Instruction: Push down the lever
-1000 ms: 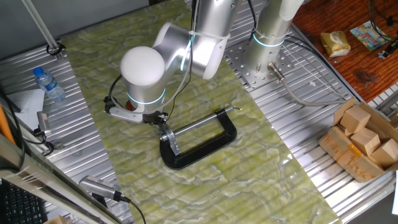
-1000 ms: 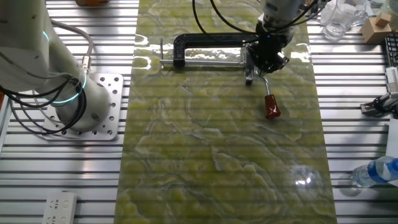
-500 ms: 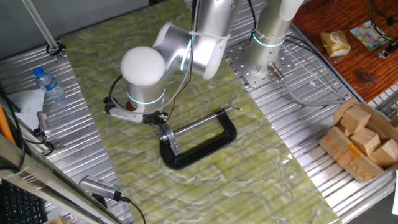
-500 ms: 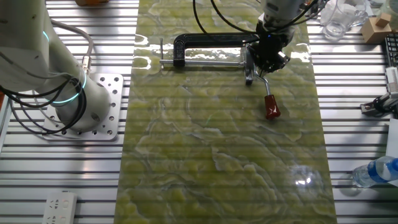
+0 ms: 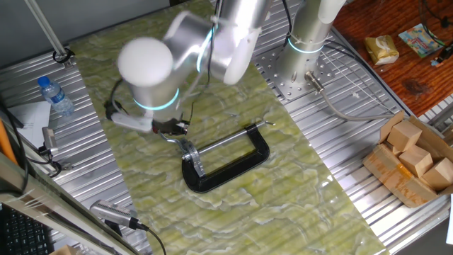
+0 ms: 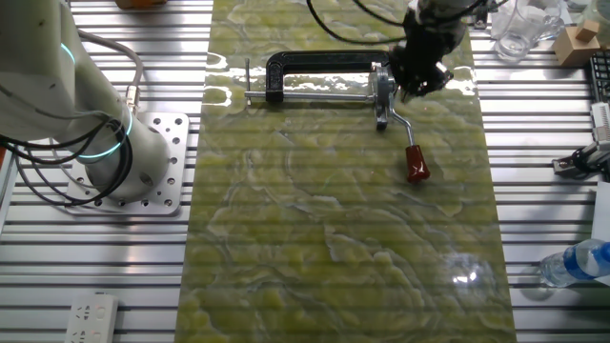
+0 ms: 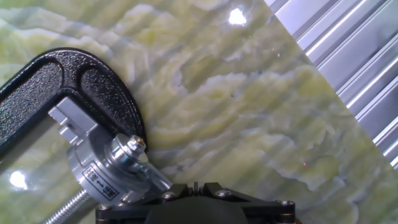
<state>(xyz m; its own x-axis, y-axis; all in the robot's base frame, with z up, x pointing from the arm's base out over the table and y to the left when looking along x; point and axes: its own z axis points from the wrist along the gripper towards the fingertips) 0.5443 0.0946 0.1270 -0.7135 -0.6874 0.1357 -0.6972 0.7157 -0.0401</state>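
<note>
The lever [image 6: 404, 143] is a short silvery arm with a red knob [image 6: 416, 164], and it lies low on the green mat. It joins the silver pivot [image 6: 382, 95] of the black C-shaped clamp [image 6: 315, 63]. My gripper [image 6: 416, 81] is shut and empty, just beside and above the pivot, clear of the knob. In the hand view the shut fingertips [image 7: 196, 185] sit at the bottom edge, over the green mat, right of the pivot. In one fixed view the blurred arm hides the knob; the clamp [image 5: 226, 166] shows.
A water bottle [image 5: 55, 95] stands at the mat's left, also seen in the other fixed view [image 6: 572, 262]. A box of wooden blocks [image 5: 414, 159] is at the right. A second arm's base [image 6: 114, 143] stands on the ribbed table [image 6: 381, 305]. Glassware [image 6: 519, 29] is at the far corner.
The arm has lifted straight up beside the lever's pivot, and it blurs in one fixed view. The lever and clamp have not moved.
</note>
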